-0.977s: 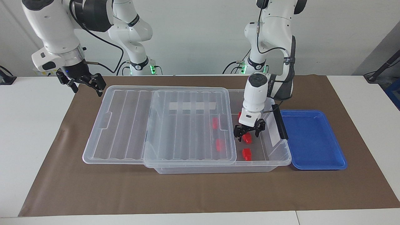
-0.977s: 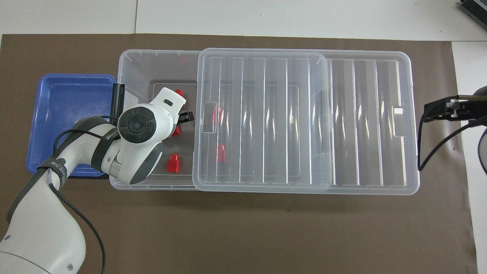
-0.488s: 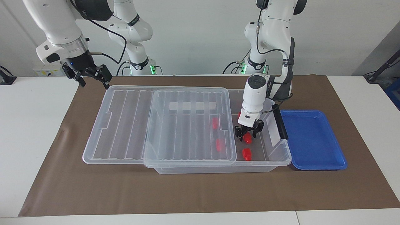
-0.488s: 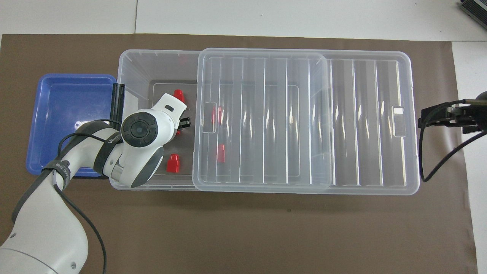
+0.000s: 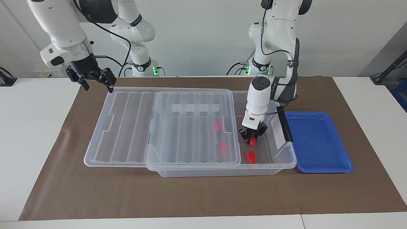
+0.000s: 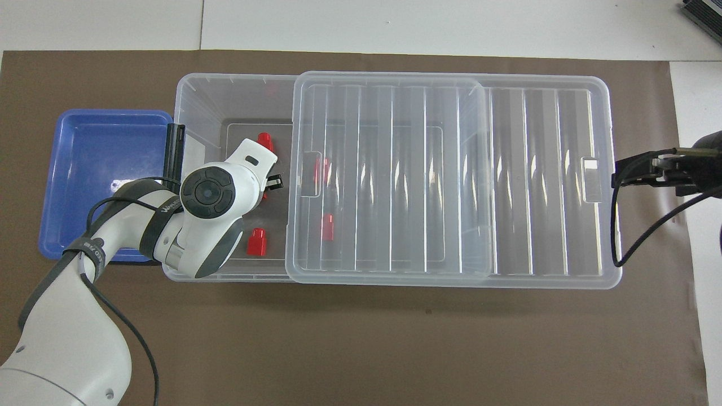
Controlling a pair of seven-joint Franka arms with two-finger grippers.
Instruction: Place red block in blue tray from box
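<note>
The clear box (image 5: 222,172) (image 6: 197,101) lies along the brown mat, its ribbed lid (image 5: 127,127) (image 6: 536,180) slid toward the right arm's end. My left gripper (image 5: 252,138) is down in the uncovered part, shut on a red block (image 5: 253,141). In the overhead view the wrist hides that block and only one black finger (image 6: 274,181) shows. Another red block (image 5: 251,156) (image 6: 264,141) lies loose beside it, farther from the robots. The blue tray (image 5: 318,143) (image 6: 101,169) sits against the box at the left arm's end with nothing in it. My right gripper (image 5: 95,81) (image 6: 619,176) hangs open above the lid's end.
Two red blocks (image 5: 218,125) (image 5: 223,147) lie under the lid's edge, and one more (image 6: 258,241) lies in the open part nearer the robots. A black clip handle (image 5: 284,124) (image 6: 174,151) stands on the box's end wall next to the tray.
My left gripper's fingers have closed from wide open onto the red block. The right gripper has shifted a little toward the lid's corner.
</note>
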